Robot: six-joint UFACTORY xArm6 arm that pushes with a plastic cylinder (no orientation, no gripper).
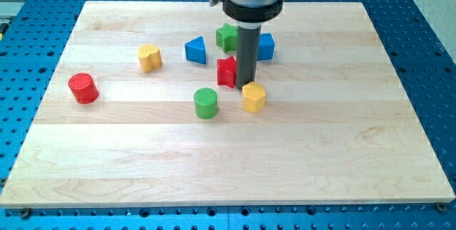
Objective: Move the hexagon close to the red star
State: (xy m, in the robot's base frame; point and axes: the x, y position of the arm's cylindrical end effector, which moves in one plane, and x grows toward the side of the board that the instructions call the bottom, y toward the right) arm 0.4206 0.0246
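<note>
The yellow hexagon [254,97] lies near the middle of the wooden board [320,152]. The red star [226,71] sits just up and to the left of it, a small gap apart, its right side partly hidden by the rod. My tip [248,85] stands between them, touching or nearly touching the hexagon's upper edge and close against the red star's right side.
A green cylinder [206,103] sits left of the hexagon. A green star [227,36], a blue triangle [195,50] and a blue block [266,46] partly behind the rod lie above. A yellow block [149,58] and a red cylinder [83,87] are at the left.
</note>
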